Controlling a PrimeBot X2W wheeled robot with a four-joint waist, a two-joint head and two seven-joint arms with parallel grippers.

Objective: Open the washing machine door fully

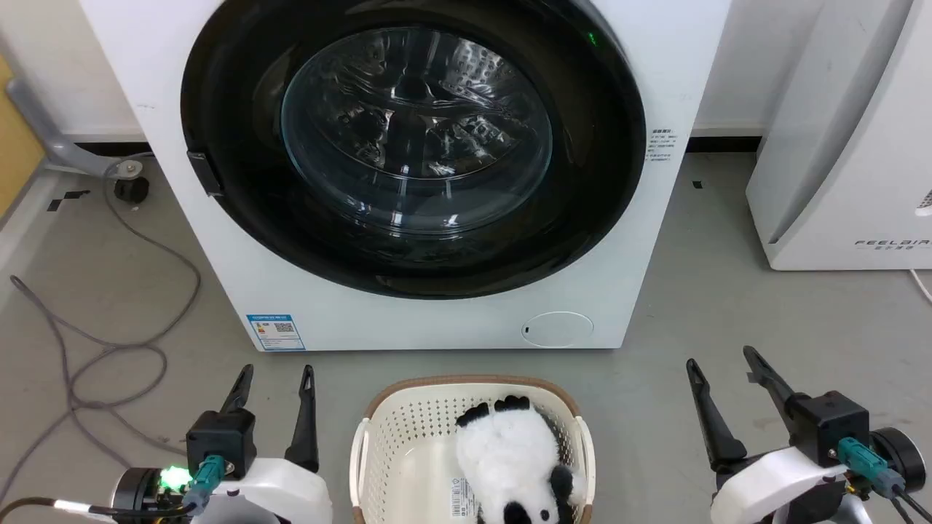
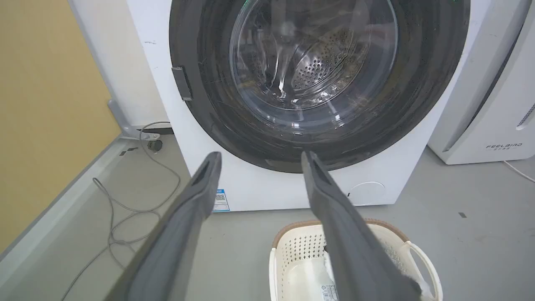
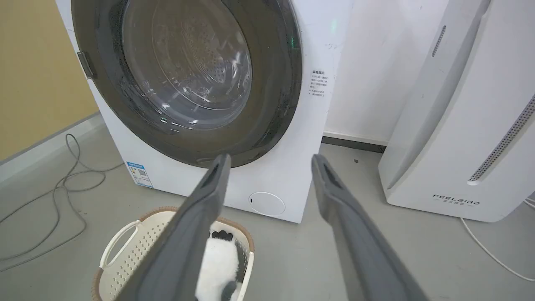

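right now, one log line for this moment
door shut | left gripper open, off door | right gripper open, off door | basket with panda before washer

The washing machine (image 1: 437,320) stands on the floor (image 1: 692,306), with the washing machine door (image 1: 415,138) flat against its front. Before it sits a basket (image 1: 378,415) holding a plush toy (image 1: 510,451). An appliance (image 1: 837,160) stands to the machine's right, and cables (image 1: 95,356) lie to its left. The left end effector (image 1: 278,372) and right end effector (image 1: 717,356) flank the basket.

Glossy black glass washing machine door (image 1: 582,182)
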